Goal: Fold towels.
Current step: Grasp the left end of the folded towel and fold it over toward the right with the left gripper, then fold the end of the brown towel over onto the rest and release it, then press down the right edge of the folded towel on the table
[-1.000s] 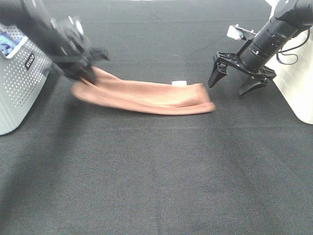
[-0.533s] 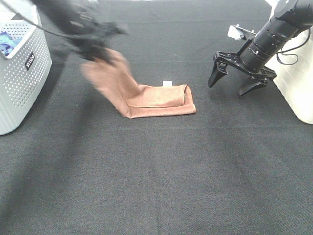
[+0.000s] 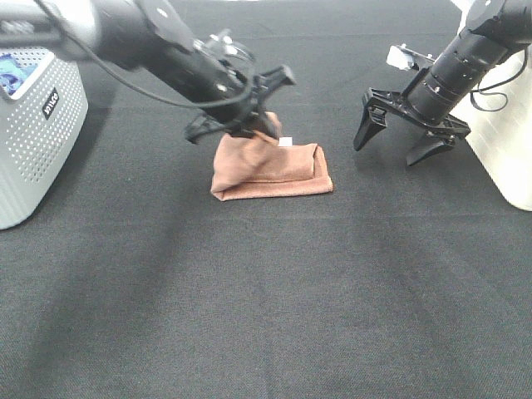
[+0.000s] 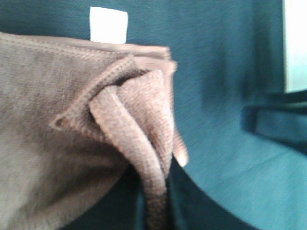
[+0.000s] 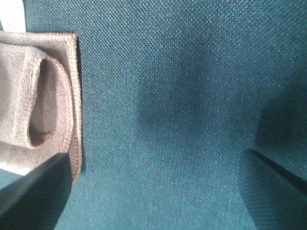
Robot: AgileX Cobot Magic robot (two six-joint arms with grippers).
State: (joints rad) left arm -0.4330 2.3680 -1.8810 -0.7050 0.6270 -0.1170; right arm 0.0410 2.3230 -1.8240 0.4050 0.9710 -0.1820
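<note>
The reddish-brown towel (image 3: 270, 170) lies folded in a short stack on the black table mat, with its white tag (image 3: 285, 142) at the far edge. My left gripper (image 3: 256, 130) reaches across to the stack's far left side and is shut on a bunched hem of the towel (image 4: 144, 124), held just above the stack; the tag (image 4: 109, 24) shows beyond it. My right gripper (image 3: 397, 141) hangs open and empty to the right of the towel, apart from it. The right wrist view shows the towel's folded end (image 5: 45, 100) at the left edge of the picture.
A grey perforated basket (image 3: 33, 125) stands at the left edge. A white container (image 3: 507, 150) stands at the right edge behind the right arm. The black mat (image 3: 266, 291) spreads in front of the towel.
My left gripper has carried the towel's left end up and over to the right, folding the long strip into a short stack. The right arm has not moved.
</note>
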